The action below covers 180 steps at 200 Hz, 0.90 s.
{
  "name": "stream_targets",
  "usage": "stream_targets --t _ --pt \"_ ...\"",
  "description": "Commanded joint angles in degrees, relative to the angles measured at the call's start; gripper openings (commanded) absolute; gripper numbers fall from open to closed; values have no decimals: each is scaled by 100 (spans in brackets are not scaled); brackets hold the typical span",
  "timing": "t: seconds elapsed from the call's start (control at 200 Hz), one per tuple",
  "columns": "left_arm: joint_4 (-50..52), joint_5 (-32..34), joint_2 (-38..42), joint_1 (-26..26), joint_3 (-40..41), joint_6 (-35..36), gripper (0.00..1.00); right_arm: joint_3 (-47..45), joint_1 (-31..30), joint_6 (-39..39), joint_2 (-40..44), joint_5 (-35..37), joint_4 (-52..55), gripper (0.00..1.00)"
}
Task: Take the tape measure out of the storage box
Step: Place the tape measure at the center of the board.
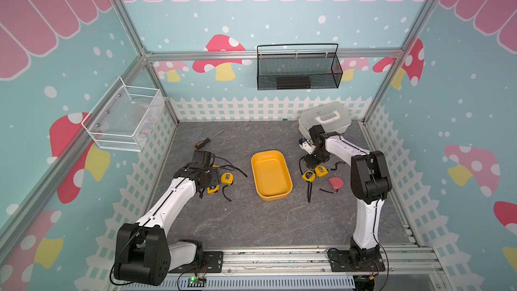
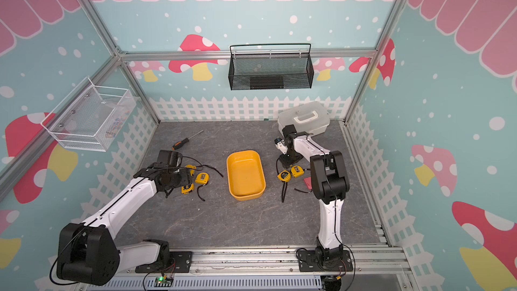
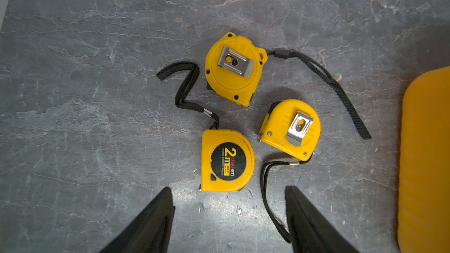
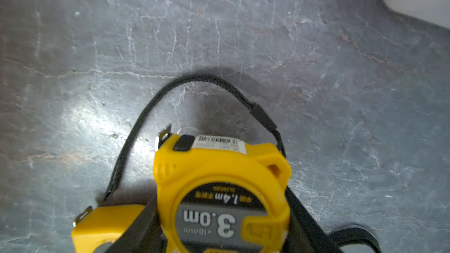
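The yellow storage box sits mid-table with nothing in it in both top views. Just right of it, low over the table, my right gripper is shut on a yellow tape measure marked 3.0m, whose black strap trails on the table. Two more yellow tape measures lie on the table in front of that gripper. Left of the box, my left gripper hangs open and holds nothing. Under it lie three yellow tape measures.
A pink tape measure lies by the right arm. A screwdriver lies at the back left. A white lidded case stands in the back right corner. A black mesh basket and a white wire basket hang on the walls.
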<state>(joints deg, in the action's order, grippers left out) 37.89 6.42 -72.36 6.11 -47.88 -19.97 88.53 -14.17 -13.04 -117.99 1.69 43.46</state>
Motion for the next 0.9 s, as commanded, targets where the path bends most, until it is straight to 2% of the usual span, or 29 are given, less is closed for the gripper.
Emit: stream_targets --t 0.0,0.45,0.585,0.695,0.896 --pt "30 -45 117 -24 86 -78 74 -82 58 -58 -123 59 -48 50" --pt "32 -28 143 -24 112 -78 74 -137 144 -6 -312 -80 -136 54" --pt "26 4 143 -22 112 -70 74 -146 155 16 -282 -112 -145 60" --pt "12 103 152 -22 112 -25 73 -168 156 43 -193 -134 -160 69" --pt "-202 516 319 -22 193 -47 74 -248 163 91 8 -127 -230 81"
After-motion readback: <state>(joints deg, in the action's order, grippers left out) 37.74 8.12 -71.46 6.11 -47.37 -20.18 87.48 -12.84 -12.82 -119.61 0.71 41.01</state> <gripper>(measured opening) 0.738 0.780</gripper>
